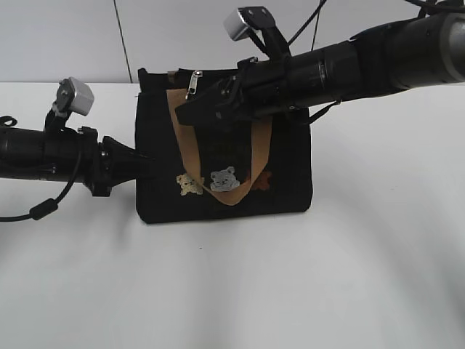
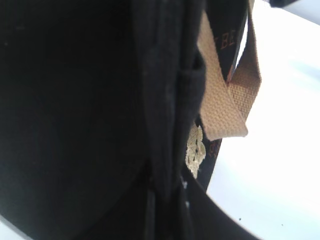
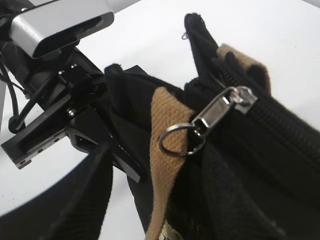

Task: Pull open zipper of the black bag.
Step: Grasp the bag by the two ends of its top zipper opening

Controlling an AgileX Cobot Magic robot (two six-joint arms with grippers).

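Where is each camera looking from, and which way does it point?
Exterior view: faces the black bag front-on from slightly above; both arms show, left gripper at the bag's side.
Left wrist view: pressed against the bag's side edge, looking along it past a tan handle; the gripper's dark fingers show at the bottom.
Right wrist view: above the bag's top, looking at the zipper; the other arm's camera mount shows.
All share the bag and handle.

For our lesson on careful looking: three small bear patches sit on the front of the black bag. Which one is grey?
The middle bear patch is grey. It lies against the tan handle loop; the left patch is cream, the right one brownish and mostly hidden.
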